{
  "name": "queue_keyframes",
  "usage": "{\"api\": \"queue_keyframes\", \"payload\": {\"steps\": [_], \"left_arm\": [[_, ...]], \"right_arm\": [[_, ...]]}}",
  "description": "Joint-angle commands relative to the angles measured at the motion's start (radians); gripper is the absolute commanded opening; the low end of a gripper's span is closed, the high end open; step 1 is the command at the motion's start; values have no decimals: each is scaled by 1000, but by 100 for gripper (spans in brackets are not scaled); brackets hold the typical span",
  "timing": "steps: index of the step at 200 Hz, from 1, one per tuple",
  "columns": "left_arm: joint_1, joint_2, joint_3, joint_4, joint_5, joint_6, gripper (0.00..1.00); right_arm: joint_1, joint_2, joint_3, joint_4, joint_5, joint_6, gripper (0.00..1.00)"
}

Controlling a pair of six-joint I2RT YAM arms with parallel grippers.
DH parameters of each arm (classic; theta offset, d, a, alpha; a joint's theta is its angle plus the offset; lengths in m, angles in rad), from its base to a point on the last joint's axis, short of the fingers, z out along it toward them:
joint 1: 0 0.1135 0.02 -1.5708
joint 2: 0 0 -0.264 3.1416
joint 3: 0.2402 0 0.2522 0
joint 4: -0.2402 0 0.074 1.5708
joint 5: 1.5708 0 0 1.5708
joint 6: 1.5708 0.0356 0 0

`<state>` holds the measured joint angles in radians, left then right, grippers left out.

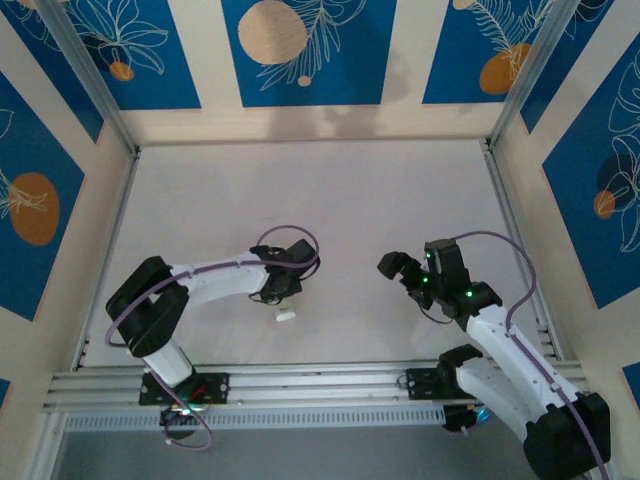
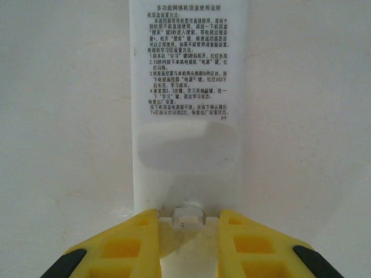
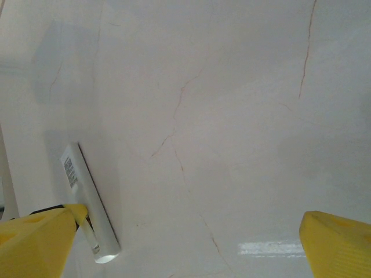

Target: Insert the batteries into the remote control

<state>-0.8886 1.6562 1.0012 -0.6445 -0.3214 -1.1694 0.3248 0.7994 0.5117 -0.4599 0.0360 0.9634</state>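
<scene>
From my station the job looks early, with the loading itself left to do. The remote (image 2: 188, 87) lies on the table (image 1: 330, 190) with its printed back up and reaches away from the left gripper (image 2: 188, 215). That gripper's jaws stand close together over the remote's middle part, with a narrow gap between them. I cannot tell whether they clamp anything or only press down. The oval thumb mark on the back suggests to me that the cover is on, but I can't be sure. A small white piece (image 1: 286, 316) lies just on the near side of that gripper, and it is the near end of the remote. The right gripper (image 3: 190, 214) hangs above the table with its jaws wide apart and nothing between them, and the remote is off to its left. I judge that opening the compartment, seating both batteries and closing it up all remain.
</scene>
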Motion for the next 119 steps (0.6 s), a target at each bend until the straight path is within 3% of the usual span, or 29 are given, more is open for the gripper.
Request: {"api": "queue_keyframes", "payload": {"steps": [1, 54, 119], "left_arm": [[-7, 14, -13, 2, 33, 13, 21], [-7, 10, -21, 0, 125, 10, 20], [-9, 15, 25, -96, 133, 18, 21]], "right_arm": [[-7, -18, -7, -11, -22, 12, 99], [-7, -18, -8, -12, -22, 11, 99], [-6, -17, -6, -11, -24, 13, 99]]}}
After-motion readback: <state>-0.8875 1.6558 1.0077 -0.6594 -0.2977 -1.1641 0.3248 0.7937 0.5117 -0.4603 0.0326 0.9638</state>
